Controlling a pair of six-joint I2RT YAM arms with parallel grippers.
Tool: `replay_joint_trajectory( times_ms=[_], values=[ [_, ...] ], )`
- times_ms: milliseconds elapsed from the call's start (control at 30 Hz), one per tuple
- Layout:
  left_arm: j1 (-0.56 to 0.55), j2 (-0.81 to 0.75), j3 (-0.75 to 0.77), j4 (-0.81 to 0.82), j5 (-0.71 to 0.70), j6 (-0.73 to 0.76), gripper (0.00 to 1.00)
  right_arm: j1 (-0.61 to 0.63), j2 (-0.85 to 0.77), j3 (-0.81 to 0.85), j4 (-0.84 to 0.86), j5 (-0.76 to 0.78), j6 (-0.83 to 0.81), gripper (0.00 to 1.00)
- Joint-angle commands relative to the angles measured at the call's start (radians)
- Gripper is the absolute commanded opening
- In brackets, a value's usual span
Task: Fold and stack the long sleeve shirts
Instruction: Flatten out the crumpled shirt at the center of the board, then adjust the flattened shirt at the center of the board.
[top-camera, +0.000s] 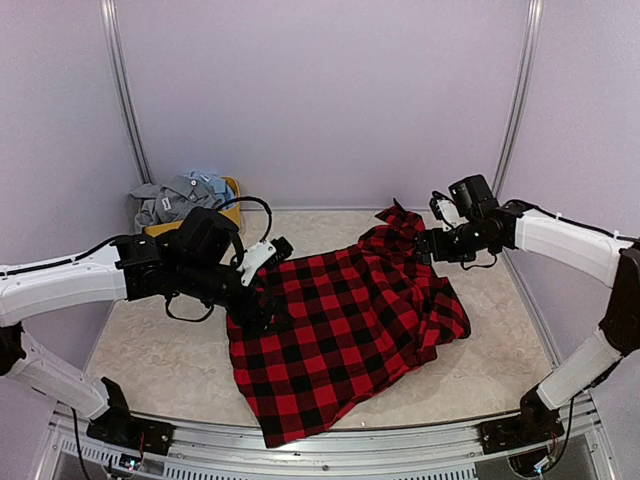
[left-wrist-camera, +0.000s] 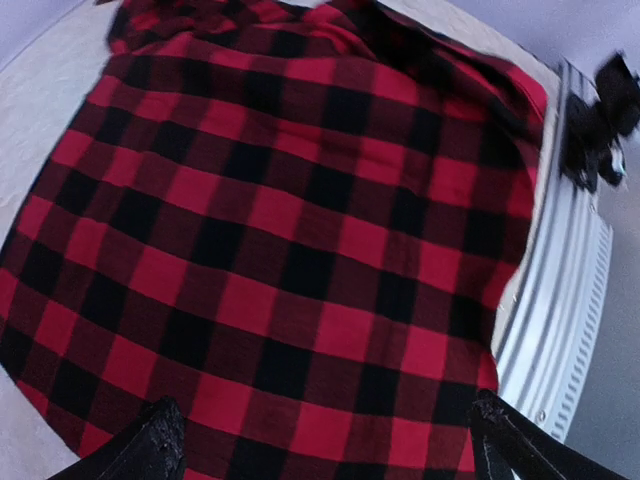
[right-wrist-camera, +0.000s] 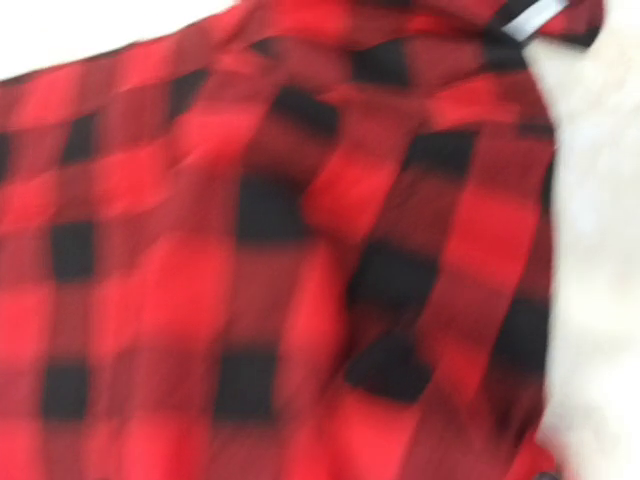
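Sprawling over the speckled table (top-camera: 150, 350) between lilac walls (top-camera: 320, 100), checked flannel (top-camera: 340, 330); left pincer (left-wrist-camera: 330, 452) spread, right pincer (top-camera: 428, 243) unclear.

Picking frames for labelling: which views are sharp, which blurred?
Top view: sharp, evenly lit, flannel clear. Left wrist: checks mostly sharp, softer toward the right edge. Right wrist: heavy motion blur, checks smeared, table washed out white.

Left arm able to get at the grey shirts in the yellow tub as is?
Probably yes. The left end effector hangs open over the flannel, holding nothing; the grey shirts sit heaped in the yellow tub just behind it, nothing between.
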Motion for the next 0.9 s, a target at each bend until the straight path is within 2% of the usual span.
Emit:
replay_joint_trajectory(
  times_ms=[0, 167, 333, 400, 500, 700, 867],
  values=[
    [0.142, 0.03, -0.049, 0.245, -0.125, -0.201, 0.93, -0.079, 0.253, 0.159, 0.178, 0.054, -0.078, 0.87],
    [0.19, 0.18, -0.034, 0.29, -0.285, -0.266, 0.93, -0.137, 0.572, 0.439, 0.19, 0.045, -0.096, 0.83],
    [0.244, 0.348, -0.026, 0.358, -0.227, -0.339, 0.92, -0.153, 0.774, 0.649, 0.16, 0.028, -0.119, 0.74],
    [0.258, 0.393, -0.017, 0.369, -0.207, -0.359, 0.91, -0.152, 0.826, 0.695, 0.157, -0.045, -0.128, 0.7],
    [0.277, 0.461, -0.003, 0.385, -0.168, -0.38, 0.91, -0.152, 0.894, 0.759, 0.142, -0.086, -0.129, 0.69],
    [0.327, 0.548, 0.029, 0.378, -0.153, -0.393, 0.91, -0.168, 0.992, 0.857, 0.098, -0.094, -0.122, 0.71],
    [0.375, 0.62, 0.09, 0.349, -0.197, -0.36, 0.91, -0.198, 1.03, 0.907, 0.093, -0.066, -0.118, 0.74]
  ],
)
